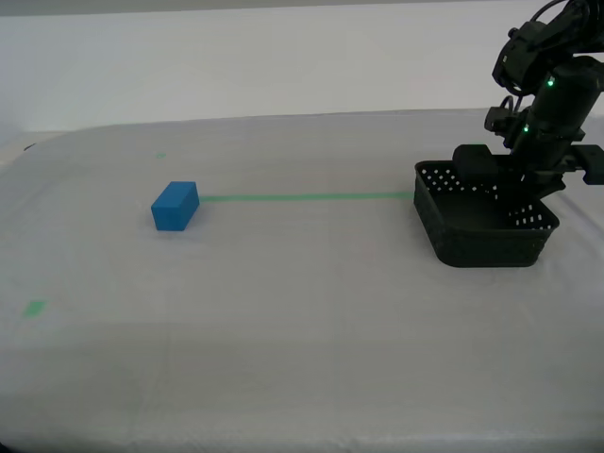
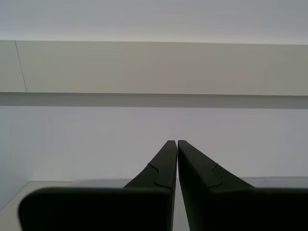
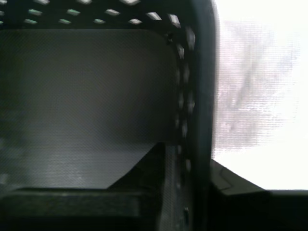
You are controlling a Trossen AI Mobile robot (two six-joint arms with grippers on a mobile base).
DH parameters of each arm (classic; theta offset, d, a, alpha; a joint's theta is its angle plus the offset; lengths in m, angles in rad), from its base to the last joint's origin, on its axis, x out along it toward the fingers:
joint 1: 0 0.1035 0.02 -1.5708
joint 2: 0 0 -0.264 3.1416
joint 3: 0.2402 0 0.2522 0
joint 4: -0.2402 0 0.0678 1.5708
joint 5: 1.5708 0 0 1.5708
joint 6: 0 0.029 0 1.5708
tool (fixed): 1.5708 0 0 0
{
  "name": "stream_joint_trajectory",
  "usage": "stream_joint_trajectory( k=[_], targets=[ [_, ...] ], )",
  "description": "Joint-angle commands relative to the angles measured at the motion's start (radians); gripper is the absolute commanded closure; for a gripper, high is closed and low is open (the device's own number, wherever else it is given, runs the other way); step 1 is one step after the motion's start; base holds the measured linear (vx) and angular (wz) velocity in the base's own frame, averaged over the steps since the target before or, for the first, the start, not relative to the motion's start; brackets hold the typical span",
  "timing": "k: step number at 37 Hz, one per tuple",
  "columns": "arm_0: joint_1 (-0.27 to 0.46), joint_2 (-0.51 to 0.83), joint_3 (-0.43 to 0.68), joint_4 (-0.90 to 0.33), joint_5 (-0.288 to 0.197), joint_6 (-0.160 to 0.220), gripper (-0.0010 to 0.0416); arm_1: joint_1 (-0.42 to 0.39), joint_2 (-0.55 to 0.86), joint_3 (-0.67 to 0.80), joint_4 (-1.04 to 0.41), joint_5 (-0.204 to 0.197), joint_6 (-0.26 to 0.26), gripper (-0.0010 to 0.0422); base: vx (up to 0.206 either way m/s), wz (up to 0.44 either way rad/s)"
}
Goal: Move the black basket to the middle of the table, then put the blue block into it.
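The black basket (image 1: pixel 481 226) stands on the table (image 1: pixel 302 349) at the exterior view's right, at the end of the green tape line (image 1: pixel 302 197). My first gripper (image 1: pixel 530 181) reaches down onto its far right wall. In the first wrist view the perforated wall (image 3: pixel 197 96) runs between the two fingers, one inside the basket and one outside, so my first gripper (image 3: pixel 185 161) is shut on it. The blue block (image 1: pixel 175 206) lies alone at the line's other end, left of centre. My second gripper (image 2: pixel 177 142) is shut on nothing and faces a pale wall, outside the exterior view.
Small green patches (image 1: pixel 35 308) mark the white sheet near the exterior view's left edge, with another (image 1: pixel 159 156) farther back. The table's front edge runs along the bottom of the exterior view. A white wall stands behind the table.
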Motion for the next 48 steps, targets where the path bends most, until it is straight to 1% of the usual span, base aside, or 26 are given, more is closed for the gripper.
stream_joint_trajectory(
  k=[1, 3, 6, 9, 16, 27, 34, 37, 40, 45, 48],
  targets=[
    [0.000, 0.000, 0.006, 0.002, -0.019, 0.004, 0.0392, 0.000, 0.000, 0.001, 0.005, 0.000, 0.002, 0.0412, 0.000, 0.000],
    [0.000, 0.000, 0.013, 0.000, -0.021, 0.002, 0.0409, 0.000, 0.000, 0.001, 0.005, 0.000, 0.002, 0.0412, 0.000, 0.000],
    [0.000, 0.000, 0.025, -0.002, -0.021, 0.002, 0.0403, 0.000, 0.000, 0.002, 0.005, 0.000, 0.002, 0.0412, 0.000, 0.000],
    [0.000, -0.003, 0.040, -0.006, -0.021, 0.000, 0.0409, 0.000, 0.000, 0.001, 0.005, 0.000, 0.002, 0.0412, 0.000, 0.000],
    [0.000, -0.026, 0.068, -0.023, -0.021, 0.000, 0.0407, 0.000, 0.000, 0.002, 0.006, 0.000, 0.002, 0.0412, 0.000, 0.000],
    [0.001, -0.051, 0.138, -0.119, -0.021, 0.002, 0.0407, 0.000, 0.000, 0.002, 0.006, 0.000, 0.002, 0.0412, 0.000, 0.000],
    [0.007, -0.069, 0.187, -0.163, -0.022, 0.010, 0.0407, 0.000, 0.000, 0.002, 0.005, 0.000, 0.002, 0.0412, 0.000, 0.000],
    [0.013, -0.083, 0.207, -0.182, -0.025, 0.020, 0.0407, 0.000, 0.000, 0.002, 0.005, 0.000, 0.002, 0.0412, 0.000, 0.000],
    [0.018, -0.092, 0.233, -0.208, -0.032, 0.040, 0.0407, 0.000, 0.000, 0.002, 0.006, 0.000, 0.002, 0.0412, 0.000, 0.000],
    [0.036, -0.095, 0.294, -0.280, -0.035, 0.048, 0.0407, 0.000, 0.000, 0.002, 0.006, 0.000, 0.002, 0.0412, 0.000, 0.000],
    [0.055, -0.095, 0.323, -0.293, -0.035, 0.055, 0.0407, 0.000, 0.000, 0.002, 0.006, 0.000, 0.002, 0.0412, 0.000, 0.000]
  ],
)
